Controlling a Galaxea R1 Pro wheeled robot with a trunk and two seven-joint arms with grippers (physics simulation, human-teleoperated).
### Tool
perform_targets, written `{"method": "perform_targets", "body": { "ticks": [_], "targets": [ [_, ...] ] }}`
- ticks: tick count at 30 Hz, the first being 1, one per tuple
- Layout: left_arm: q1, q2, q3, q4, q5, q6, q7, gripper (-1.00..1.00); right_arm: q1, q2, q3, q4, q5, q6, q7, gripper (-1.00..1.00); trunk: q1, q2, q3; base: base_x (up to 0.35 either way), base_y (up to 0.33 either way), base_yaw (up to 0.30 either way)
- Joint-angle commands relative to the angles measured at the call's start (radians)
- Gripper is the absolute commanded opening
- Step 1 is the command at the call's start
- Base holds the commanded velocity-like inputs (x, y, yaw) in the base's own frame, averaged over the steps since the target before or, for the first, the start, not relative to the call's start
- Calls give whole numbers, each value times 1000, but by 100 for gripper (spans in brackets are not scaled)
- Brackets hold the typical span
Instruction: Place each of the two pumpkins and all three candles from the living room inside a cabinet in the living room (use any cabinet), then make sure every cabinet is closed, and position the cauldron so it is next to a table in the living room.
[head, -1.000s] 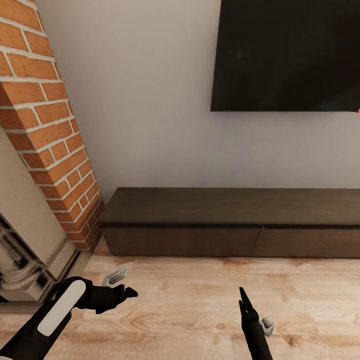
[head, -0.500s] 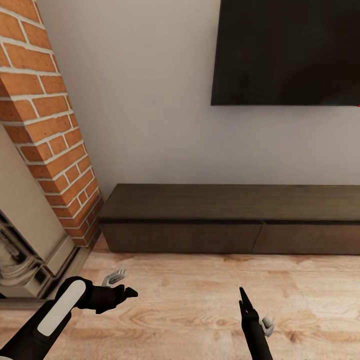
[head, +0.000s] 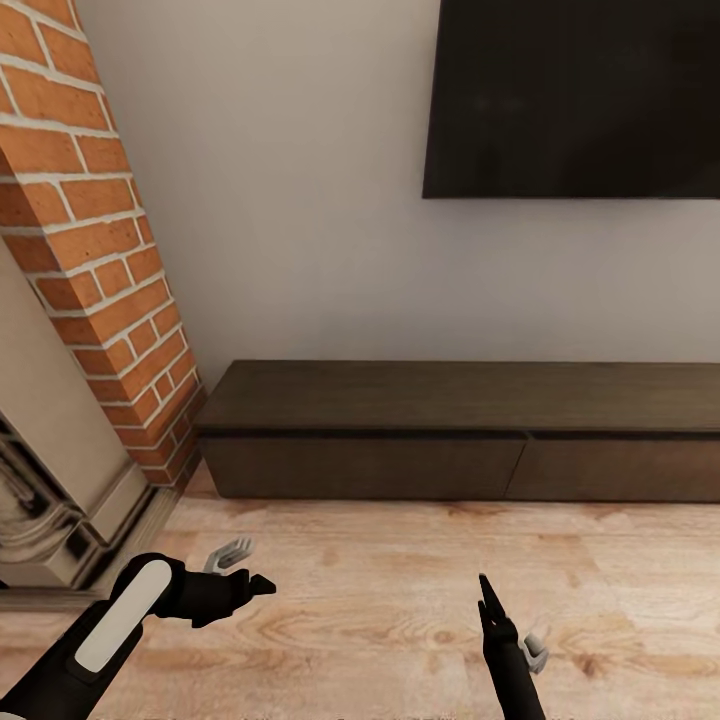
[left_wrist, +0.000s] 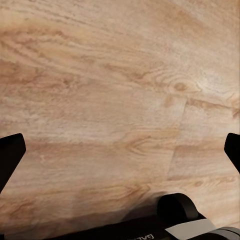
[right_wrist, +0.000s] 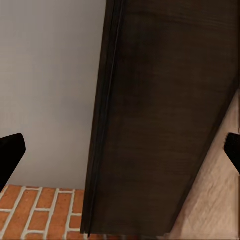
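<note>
A light wood-plank floor (head: 400, 590) carries the long, low dark-brown cabinet (head: 460, 430), which stands along the floor's far edge against the wall, both drawer fronts flush. At the floor's left edge stands a brick chimney column (head: 100, 280), touching the cabinet's left end.

One cabinet (head: 470, 440) is seen, with two drawer fronts counted along its face, both shut flush. One dark screen (head: 570, 98) is mounted on the wall above it. One brick column (head: 95, 230) is counted at the cabinet's end, and one pale fireplace surround (head: 45, 470) beside that. Two arms are counted over the wooden floor (head: 380, 600), each ending in one gripper: the left gripper (head: 240, 570) and the right gripper (head: 505, 615), each with two fingers.
</note>
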Motion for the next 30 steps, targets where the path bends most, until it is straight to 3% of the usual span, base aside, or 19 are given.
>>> {"method": "perform_targets", "body": {
  "ticks": [1, 14, 17, 23, 30],
  "targets": [
    [-1, 1, -2, -1, 11, 0, 10, 100, -1, -1, 8, 0, -9, -6, 2, 100, 4, -8, -4, 0, 0, 0],
    [-1, -1, -3, -1, 12, 0, 8, 100, -1, -1, 7, 0, -11, -6, 2, 100, 54, -99, -45, 0, 0, 0],
    [-1, -2, -4, -1, 12, 0, 8, 100, -1, -1, 4, 1, -11, -6, 2, 100, 54, -99, -45, 0, 0, 0],
    [-1, -3, -3, -1, 13, 0, 7, 100, -1, -1, -36, 0, -10, -6, 3, 100, 54, -99, -45, 0, 0, 0],
    [-1, -2, -3, -1, 14, 0, 6, 100, -1, -2, -43, 1, -11, -6, 3, 100, 54, -99, -45, 108, 0, 0]
  ]
}}
